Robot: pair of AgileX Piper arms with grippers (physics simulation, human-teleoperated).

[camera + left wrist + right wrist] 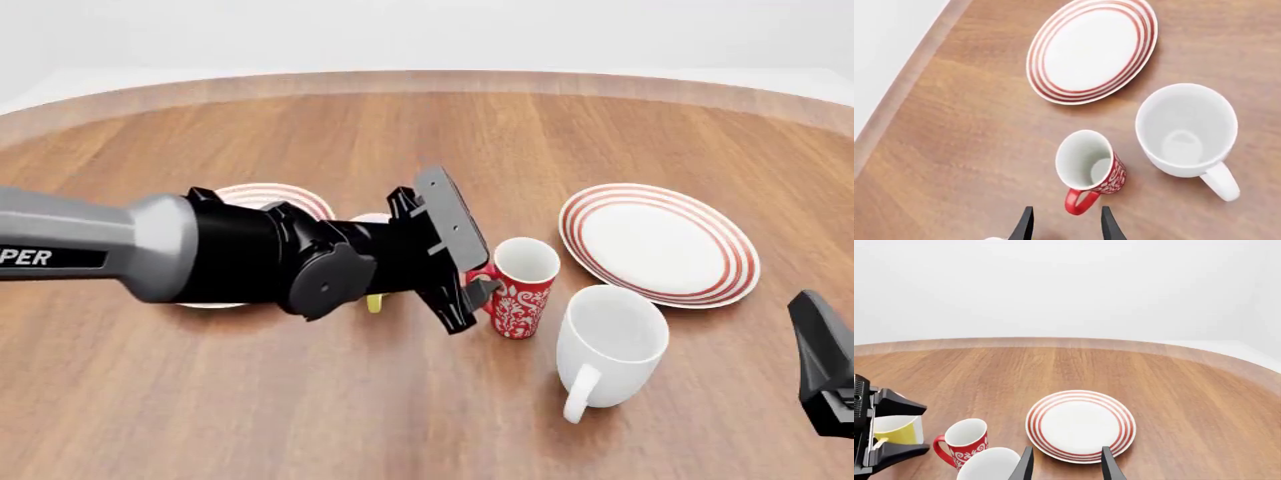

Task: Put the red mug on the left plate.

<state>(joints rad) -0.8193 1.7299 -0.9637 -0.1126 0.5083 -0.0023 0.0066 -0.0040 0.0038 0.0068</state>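
Bright, even, diffuse simulator light; soft faint shadows beneath crockery; sharp, glare-free renders throughout.

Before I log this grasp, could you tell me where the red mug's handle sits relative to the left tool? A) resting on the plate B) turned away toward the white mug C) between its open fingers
C: in the left wrist view the red mug turns its handle toward the open left tool, just ahead of the gap between the fingers, not yet gripped.

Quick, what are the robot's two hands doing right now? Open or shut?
Left hand: open, holding nothing, fingers either side of the red mug's handle.
Right hand: open, holding nothing.
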